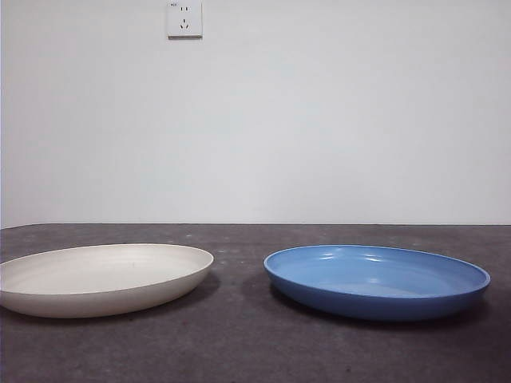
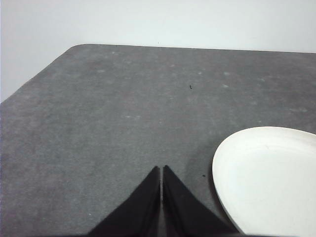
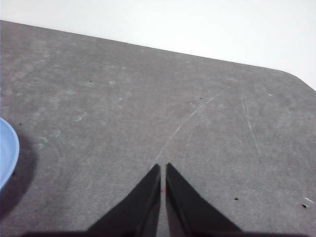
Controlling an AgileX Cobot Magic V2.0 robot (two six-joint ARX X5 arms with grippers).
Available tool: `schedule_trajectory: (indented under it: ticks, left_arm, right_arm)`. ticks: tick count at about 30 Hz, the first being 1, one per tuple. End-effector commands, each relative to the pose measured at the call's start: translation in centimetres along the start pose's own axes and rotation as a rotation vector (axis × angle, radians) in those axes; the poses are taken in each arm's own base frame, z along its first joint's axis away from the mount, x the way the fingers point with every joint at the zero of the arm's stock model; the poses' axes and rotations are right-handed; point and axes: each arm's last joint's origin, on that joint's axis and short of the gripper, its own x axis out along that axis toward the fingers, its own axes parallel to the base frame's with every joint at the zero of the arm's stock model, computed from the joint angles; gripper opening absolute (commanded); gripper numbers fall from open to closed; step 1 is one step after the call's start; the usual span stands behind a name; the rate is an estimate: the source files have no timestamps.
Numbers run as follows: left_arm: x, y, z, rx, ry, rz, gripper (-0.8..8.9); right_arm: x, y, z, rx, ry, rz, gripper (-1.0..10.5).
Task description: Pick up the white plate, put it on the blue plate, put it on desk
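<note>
With both the left gripper and right gripper pinched closed and empty, the left should spread wide and take the round cream-white plate by its rim at 9 o'clock of the glossy round blue plate.

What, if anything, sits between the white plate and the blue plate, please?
Nothing visible: only a bare strip of desk separates the white plate from the blue plate. Both lie flat, apart.

A plain white wall fills the background, evenly lit and bare apart from a white electrical socket mounted high up, left of centre. Its base runs along the far edge of the dark grey tabletop, whose far corners are rounded.
</note>
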Motion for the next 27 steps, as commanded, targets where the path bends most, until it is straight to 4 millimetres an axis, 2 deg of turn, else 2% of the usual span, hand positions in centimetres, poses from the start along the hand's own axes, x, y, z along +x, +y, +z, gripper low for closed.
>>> schedule_trajectory:
  ticks: [1,4,8,11,16,21,27]
  left_arm:
    - [0.1,0.0,-0.3,-0.005,0.016,0.008,0.10]
    - [0.1,0.0,0.0,-0.008,-0.009,0.007,0.10]
    - [0.0,0.0,0.6,-0.019,-0.077,0.004,0.10]
    - [0.0,0.0,0.9,-0.126,-0.110,-0.004,0.10]
    - [-0.1,-0.1,1.3,-0.194,-0.120,-0.016,0.10]
    - [-0.6,-0.3,3.4,-0.296,-0.126,-0.072,0.11]
    - [-1.1,-0.7,7.6,-0.297,-0.138,-0.112,0.10]
  right_arm:
    - [0.0,0.0,0.0,0.033,-0.008,0.008,0.1]
    - [0.0,0.1,0.0,0.137,-0.011,0.055,0.1]
    - [0.0,0.2,0.0,0.186,-0.013,0.086,0.1]
    - [0.0,0.3,0.2,0.273,-0.021,0.123,0.1]
    - [-0.1,0.4,0.9,0.404,-0.067,0.199,0.1]
    - [-0.8,0.1,3.0,0.505,-0.105,0.198,0.1]
    - [-1.4,-0.3,6.3,0.561,-0.115,0.215,0.1]
